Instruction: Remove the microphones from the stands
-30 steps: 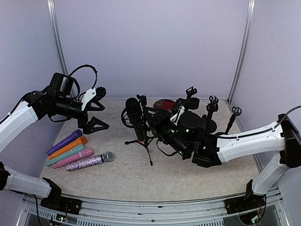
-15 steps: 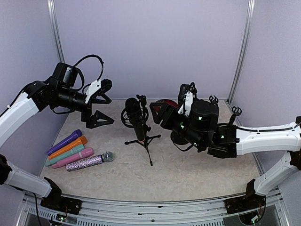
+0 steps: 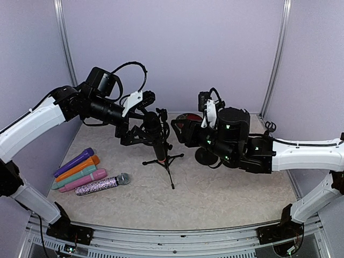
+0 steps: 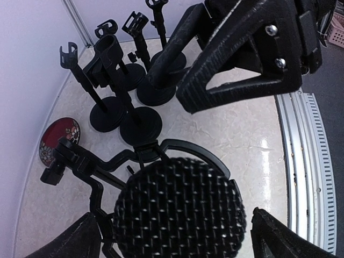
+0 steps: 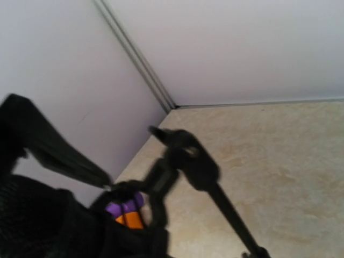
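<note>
Left gripper (image 3: pixel 144 119) spread wide astride the mic (image 3: pixel 154 128) head; right gripper (image 3: pixel 180 130): jaws unreadable. Mic likely rigid, light, mesh dentable. Take the barrel; stand (image 3: pixel 166 162) looks tippy.

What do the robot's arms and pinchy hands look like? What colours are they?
The left arm and right arm have smooth white shells with chunky black joints. The left gripper and right gripper have black, triangle-shaped fingers. A thin black cable loops over the left wrist, and tiny green lights glow on the right one.
</note>
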`<state>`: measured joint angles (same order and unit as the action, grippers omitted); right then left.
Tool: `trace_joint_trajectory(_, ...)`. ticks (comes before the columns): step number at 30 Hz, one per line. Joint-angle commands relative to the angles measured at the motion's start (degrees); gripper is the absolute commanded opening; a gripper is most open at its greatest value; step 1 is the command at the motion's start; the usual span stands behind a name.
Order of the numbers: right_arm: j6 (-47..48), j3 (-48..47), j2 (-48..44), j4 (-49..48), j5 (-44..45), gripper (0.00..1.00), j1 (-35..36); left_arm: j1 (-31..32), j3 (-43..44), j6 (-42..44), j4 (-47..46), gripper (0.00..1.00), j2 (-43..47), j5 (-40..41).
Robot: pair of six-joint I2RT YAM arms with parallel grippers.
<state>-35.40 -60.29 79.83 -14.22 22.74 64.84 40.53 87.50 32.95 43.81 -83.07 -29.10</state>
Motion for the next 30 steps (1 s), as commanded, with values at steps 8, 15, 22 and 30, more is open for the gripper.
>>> trace_joint_trajectory(8,1.0,-7.6,7.8,3.1,-5.6,0.48,-0.2,0.3,5.0,0.6,-0.1,0.62,-2.1,-3.1)
trace_joint_trajectory(15,-0.3,-7.0,8.3,3.5,-6.1,0.42,-0.8,0.4,4.9,0.5,0.2,0.45,-2.2,-4.6)
trace_joint_trajectory(22,-1.2,-5.2,7.4,3.4,-5.9,0.37,-1.6,0.3,8.3,1.8,1.6,0.1,-1.9,-4.3)
trace_joint_trajectory(30,-0.1,-6.1,7.8,6.1,-4.0,0.28,-1.9,0.5,11.4,1.3,4.5,0.09,-1.2,-5.7)
